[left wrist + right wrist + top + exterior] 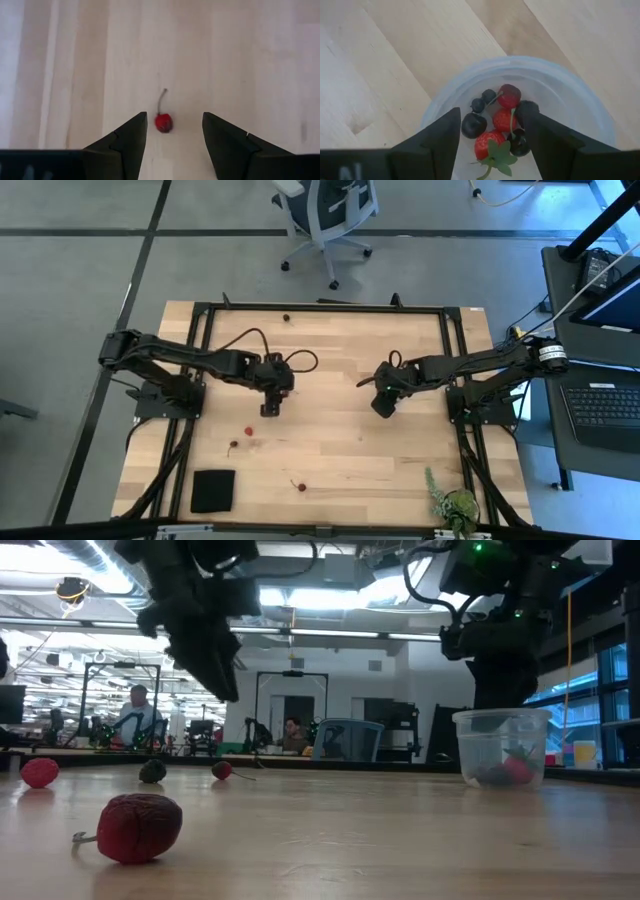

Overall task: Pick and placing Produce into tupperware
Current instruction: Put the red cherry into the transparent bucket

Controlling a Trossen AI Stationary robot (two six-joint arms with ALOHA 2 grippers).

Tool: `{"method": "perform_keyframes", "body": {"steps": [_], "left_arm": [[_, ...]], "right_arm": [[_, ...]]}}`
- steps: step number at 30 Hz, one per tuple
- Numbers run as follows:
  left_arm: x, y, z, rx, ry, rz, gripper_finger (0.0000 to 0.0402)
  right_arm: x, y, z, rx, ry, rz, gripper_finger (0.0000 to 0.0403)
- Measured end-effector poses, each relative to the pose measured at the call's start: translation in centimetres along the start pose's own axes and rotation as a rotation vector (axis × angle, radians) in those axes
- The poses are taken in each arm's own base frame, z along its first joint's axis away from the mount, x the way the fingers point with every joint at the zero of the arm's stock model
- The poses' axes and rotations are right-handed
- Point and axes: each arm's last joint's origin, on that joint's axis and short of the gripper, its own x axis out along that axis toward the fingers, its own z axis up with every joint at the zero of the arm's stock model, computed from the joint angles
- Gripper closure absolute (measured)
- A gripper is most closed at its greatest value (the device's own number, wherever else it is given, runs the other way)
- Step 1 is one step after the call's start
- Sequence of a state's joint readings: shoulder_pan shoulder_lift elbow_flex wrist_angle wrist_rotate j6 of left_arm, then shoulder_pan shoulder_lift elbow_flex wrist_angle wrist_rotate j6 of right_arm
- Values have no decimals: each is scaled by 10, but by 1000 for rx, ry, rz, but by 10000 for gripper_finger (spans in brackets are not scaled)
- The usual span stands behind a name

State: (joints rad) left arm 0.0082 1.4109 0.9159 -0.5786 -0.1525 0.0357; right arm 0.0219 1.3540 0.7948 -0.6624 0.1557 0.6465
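The left gripper [172, 145] hangs with jaws wide above a red cherry [163, 122] left of the worktop's centre. The right gripper [490, 140], also wide and empty, hovers over the tupperware [580, 100], which holds berries [502, 119]. More fruits [298, 485] lie toward the near edge, beside a black pad [213, 491].

Two arms, two grippers: left gripper [270, 406], right gripper [383, 404]. One tub [500, 748]. Five loose fruits on table [350, 450], e.g. cherry [163, 122]. One black pad [213, 490]. One leafy plant [452, 502].
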Motion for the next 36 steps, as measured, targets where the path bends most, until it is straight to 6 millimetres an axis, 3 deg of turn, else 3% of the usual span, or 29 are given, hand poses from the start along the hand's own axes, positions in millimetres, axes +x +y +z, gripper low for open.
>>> {"method": "perform_keyframes", "body": {"steps": [9, 21, 29, 36], "left_arm": [[34, -1, 7, 48, 6, 26, 216], [84, 10, -5, 6, 154, 38, 216], [90, 15, -7, -45, 174, -23, 230], [90, 14, -8, -49, 178, -46, 305]], "right_arm": [[0, 4, 6, -43, -63, 44, 185], [0, 4, 6, -42, -62, 43, 185], [0, 4, 6, -42, -62, 43, 185], [0, 4, 6, -42, -61, 43, 185]]}}
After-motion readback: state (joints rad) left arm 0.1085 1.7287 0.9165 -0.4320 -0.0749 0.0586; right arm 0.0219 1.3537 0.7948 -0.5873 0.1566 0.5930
